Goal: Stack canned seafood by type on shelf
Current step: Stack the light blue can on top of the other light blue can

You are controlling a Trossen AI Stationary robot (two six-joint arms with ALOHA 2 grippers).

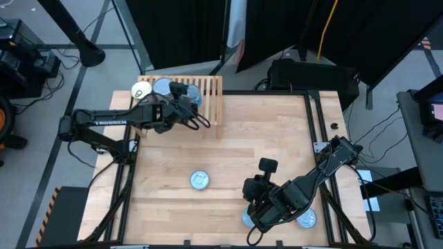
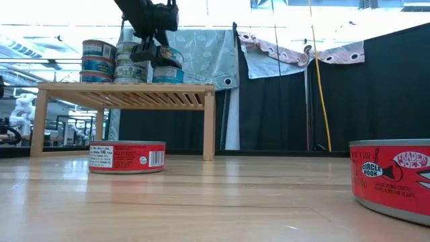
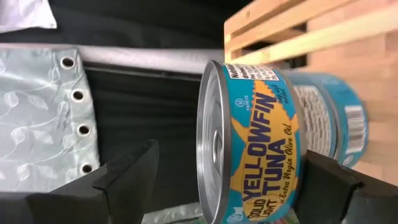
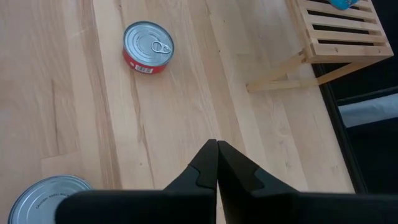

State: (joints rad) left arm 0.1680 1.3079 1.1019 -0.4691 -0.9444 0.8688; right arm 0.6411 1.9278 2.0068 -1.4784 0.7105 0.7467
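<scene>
The left gripper is hovering over the shelf, a low rack of light wooden slats standing at about eleven o'clock on the worktop. Its jaws are standing wide apart, one dark finger well clear of the lid of a blue yellowfin tuna tin and the other finger out past the tin's far side; neither is pressing on the label, so the tin is sitting released. This tin is resting on top of another blue tin, the two forming a stack on the slats.

In the low view, the gripper is hanging down from above onto that stack, with further stacked tins standing beside it toward the shelf's other end. From above, a cream-topped tin is showing at the shelf's left end.

The right gripper is waiting over the worktop at about five o'clock, jaws clenched tight together and holding nothing. A red-labelled tin is lying alone on the worktop near its middle, well apart from both arms. Two more silver-topped tins are sitting at the near edge, partly hidden under the right arm.
</scene>
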